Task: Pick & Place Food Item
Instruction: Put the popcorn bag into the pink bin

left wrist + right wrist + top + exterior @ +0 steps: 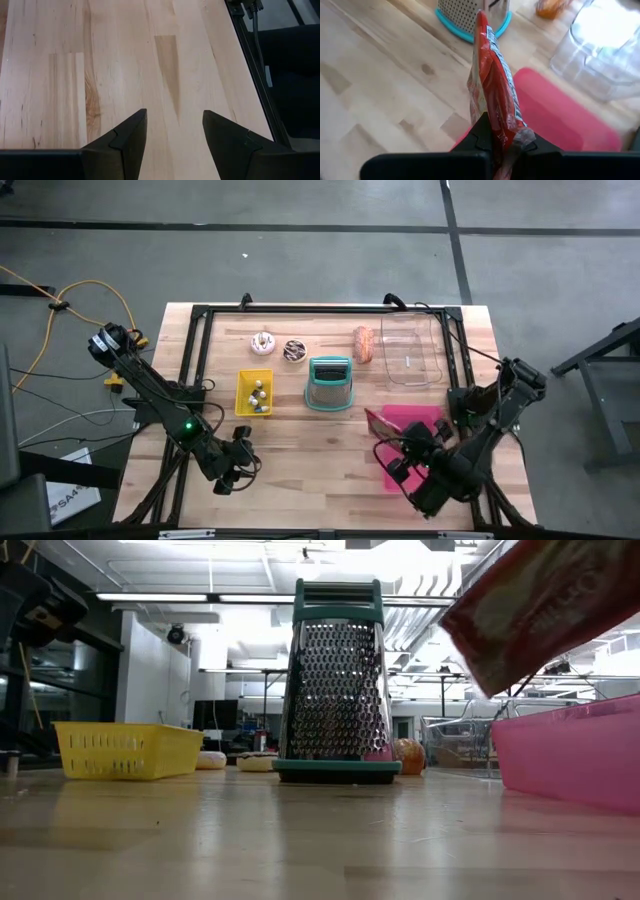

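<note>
Red packet (492, 95) with white print, pink tray (418, 418), teal-framed perforated steel grater (334, 680), yellow slotted basket (125, 749), clear container (412, 352), pale wood table (310, 470).

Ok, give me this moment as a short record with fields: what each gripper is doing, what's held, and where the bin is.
right gripper: shut on the red snack packet, held above the pink bin
left gripper: open, empty, over bare table at the near left
pink bin: near right of the table, in front of the clear container
other items: grater, yellow basket
</note>
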### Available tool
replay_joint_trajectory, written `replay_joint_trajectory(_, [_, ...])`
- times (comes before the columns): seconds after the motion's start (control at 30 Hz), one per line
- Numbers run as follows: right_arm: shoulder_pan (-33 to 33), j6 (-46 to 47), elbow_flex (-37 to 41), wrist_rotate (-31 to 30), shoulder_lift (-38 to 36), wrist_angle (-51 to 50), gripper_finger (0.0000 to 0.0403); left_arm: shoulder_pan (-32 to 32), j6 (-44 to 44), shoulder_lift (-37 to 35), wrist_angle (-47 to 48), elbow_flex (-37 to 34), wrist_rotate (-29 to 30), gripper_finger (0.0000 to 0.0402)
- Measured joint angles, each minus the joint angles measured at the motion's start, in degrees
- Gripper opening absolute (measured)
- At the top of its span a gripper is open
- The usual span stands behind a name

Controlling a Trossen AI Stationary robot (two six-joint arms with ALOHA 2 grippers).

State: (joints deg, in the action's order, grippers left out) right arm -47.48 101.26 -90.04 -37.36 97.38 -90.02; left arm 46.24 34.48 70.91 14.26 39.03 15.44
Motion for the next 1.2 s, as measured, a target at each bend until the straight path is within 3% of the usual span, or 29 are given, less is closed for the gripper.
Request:
replay_joint_trajectory(0.33, [6.2,-21.0,0.0,3.4,0.0,-0.1,0.0010,0.0,0.0,0.0,0.0,0.0,0.0,0.0189])
replay_joint_trajectory(0.53, [9.4,-30.5,0.0,0.9,0.0,-0.1,0.0010,0.0,0.0,0.0,0.0,0.0,0.0,0.0189])
replay_joint_trajectory(0.63, [11.3,-34.0,0.0,-0.5,0.0,-0.1,0.0010,0.0,0.0,0.0,0.0,0.0,0.0,0.0189])
replay_joint_trajectory(0.87, [14.0,-40.4,-0.5,2.7,0.0,-0.1,0.0010,0.0,0.0,0.0,0.0,0.0,0.0,0.0189])
replay_joint_trajectory(1.2, [14.2,-45.8,-8.1,4.9,-1.2,0.1,0.0011,0.0,0.0,0.0,0.0,0.0,0.0,0.0189])
